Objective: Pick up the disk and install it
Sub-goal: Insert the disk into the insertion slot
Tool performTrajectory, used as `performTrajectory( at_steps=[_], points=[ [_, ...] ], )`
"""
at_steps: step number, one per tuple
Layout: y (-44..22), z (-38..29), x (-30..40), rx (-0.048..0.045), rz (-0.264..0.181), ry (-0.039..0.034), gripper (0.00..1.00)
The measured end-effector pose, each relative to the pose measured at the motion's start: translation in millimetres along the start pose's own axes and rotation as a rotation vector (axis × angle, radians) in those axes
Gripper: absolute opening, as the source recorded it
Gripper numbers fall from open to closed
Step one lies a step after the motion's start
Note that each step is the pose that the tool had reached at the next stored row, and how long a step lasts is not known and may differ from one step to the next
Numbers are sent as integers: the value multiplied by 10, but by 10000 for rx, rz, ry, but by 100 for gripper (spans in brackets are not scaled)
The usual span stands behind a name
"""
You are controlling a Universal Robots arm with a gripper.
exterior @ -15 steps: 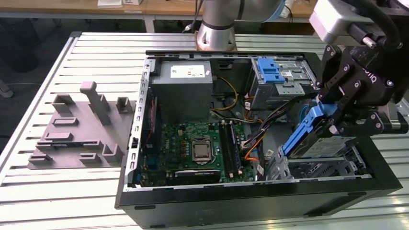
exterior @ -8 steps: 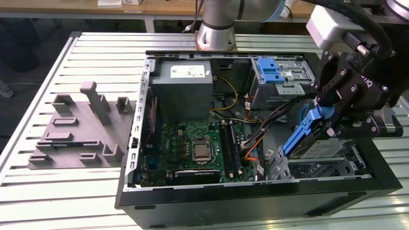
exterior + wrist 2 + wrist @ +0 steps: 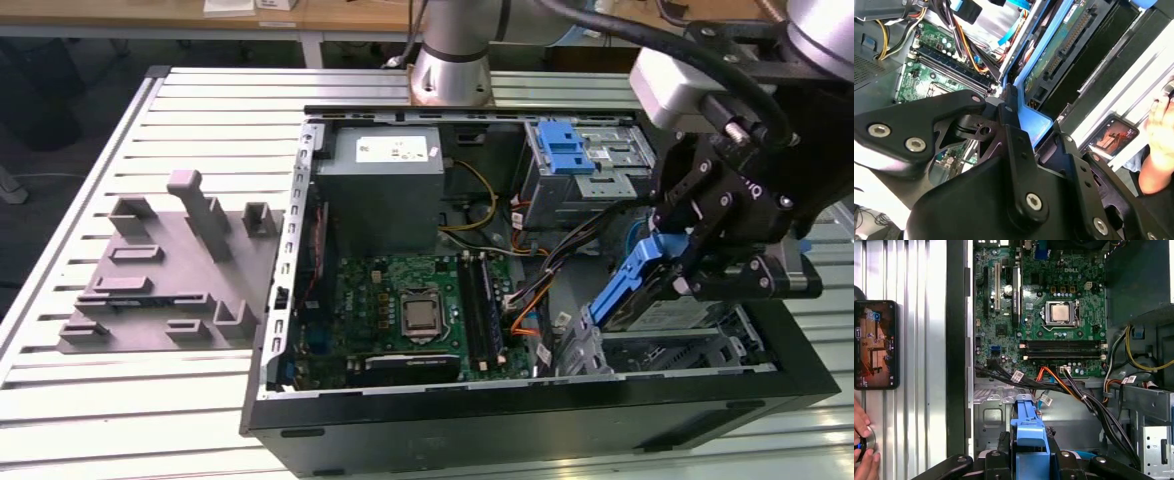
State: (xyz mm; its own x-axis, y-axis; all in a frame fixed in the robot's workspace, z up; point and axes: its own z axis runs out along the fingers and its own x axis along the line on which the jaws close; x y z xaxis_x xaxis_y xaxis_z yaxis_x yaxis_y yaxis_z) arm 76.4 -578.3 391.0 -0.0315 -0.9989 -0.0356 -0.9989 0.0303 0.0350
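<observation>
I held the disk pinched in the hand by its blue frame, long axis steeply tilted, lower end just above the drive bay

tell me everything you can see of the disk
The disk is a flat silver-grey drive in a blue plastic carrier frame; the second wrist view shows its green circuit-board underside. The claw is shut on the frame's end, holding it tilted steeply over the metal bay at the exterior view's right of the open computer case. Whether it touches the bay is unclear.
</observation>
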Motion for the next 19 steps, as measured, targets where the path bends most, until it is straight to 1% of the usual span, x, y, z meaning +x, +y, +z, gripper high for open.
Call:
performTrajectory(
  at_steps=[12, 18, 19],
  points=[
    [-6, 176, 6, 0, 0, 1, 36],
    [-7, 186, 7, 0, 1, 2, 36],
    [-6, 186, 7, 0, 2, 4, 38]
  ],
)
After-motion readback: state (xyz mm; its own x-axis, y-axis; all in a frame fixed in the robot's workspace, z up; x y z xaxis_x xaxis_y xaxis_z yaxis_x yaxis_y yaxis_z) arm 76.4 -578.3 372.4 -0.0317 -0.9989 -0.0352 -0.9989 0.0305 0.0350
